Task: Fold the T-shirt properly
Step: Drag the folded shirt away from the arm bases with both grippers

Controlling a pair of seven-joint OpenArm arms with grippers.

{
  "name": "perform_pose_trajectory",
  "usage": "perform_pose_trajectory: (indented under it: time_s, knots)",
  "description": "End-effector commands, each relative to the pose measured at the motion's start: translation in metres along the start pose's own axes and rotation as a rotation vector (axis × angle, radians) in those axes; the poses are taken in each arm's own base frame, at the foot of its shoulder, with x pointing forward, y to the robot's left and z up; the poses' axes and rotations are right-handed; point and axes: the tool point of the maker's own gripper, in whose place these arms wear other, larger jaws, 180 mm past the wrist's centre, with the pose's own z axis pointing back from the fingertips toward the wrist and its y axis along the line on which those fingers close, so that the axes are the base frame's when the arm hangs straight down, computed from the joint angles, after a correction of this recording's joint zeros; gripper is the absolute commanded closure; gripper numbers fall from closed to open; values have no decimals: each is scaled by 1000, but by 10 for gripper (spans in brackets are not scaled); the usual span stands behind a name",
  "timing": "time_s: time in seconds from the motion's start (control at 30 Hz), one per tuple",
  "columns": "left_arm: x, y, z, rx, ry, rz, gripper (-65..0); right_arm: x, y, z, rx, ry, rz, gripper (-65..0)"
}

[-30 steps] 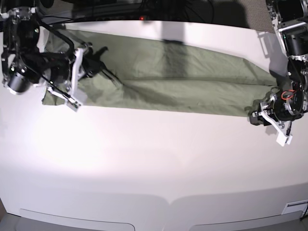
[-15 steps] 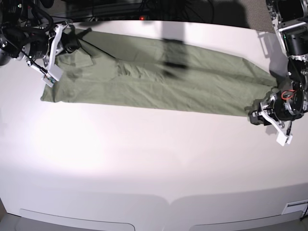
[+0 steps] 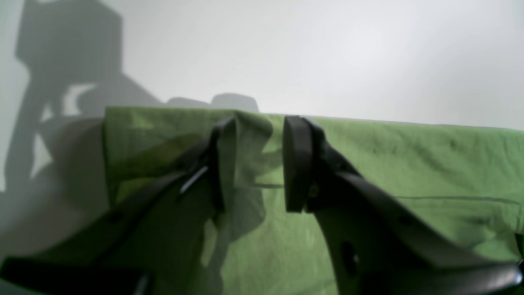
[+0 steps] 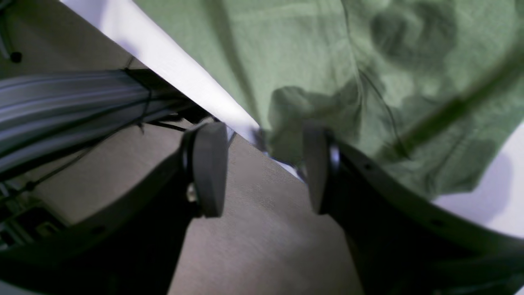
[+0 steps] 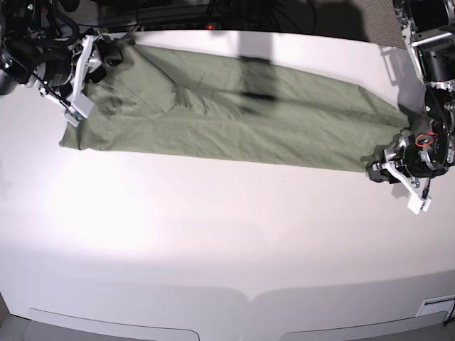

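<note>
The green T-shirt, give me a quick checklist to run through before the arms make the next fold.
1. Wrinkled sage-green cotton T-shirt lies spread in a long band on the white table: ok.
2. Right tool open, gripping nothing: ok.
3. Left tool holding cloth: cannot tell; a fold lies against one finger, jaws apart.
4. Shirt fully on the table: cannot tell; the far corner sits at the edge.
5. Fabric smooth: not ok, creases near the right tool.

Base view high, facing down the table [image 5: 213,241], wrist views close, all sharing the T-shirt [image 5: 234,114]
</note>
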Motion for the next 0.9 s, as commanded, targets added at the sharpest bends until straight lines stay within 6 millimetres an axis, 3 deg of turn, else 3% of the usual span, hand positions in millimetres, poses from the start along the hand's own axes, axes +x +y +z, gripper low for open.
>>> perform_pose_trajectory:
  time_s: [0.0,0.07,0.2,0.3,0.6,0.73,0.87]
  knots:
    - [21,1,8,-1,-52,-20,-196,3,-5,6,-26,-2,18,-306]
    - [21,0,8,-1,-52,-20,-196,2,-10,6,-47,7,21,-306]
    - [14,-2,6,-7,-35,-13,-196,38,-12,5,-59,-210,1,-306]
    - [-4,-1,3,-8,-2,2,-196,31,-27,-10,-119,-228,-62,-306]
    - [-65,0,-5,-5,90,47,-196,-8,-46,-72,-80,-155,-331,-306]
    - [-83,0,-14,43,130,13,-196,3,-65,-83,-69,-177,-391,-306]
    - [-73,-3,-20,64,88,-1,-195,17,-87,-86,-87,-181,-406,-306]
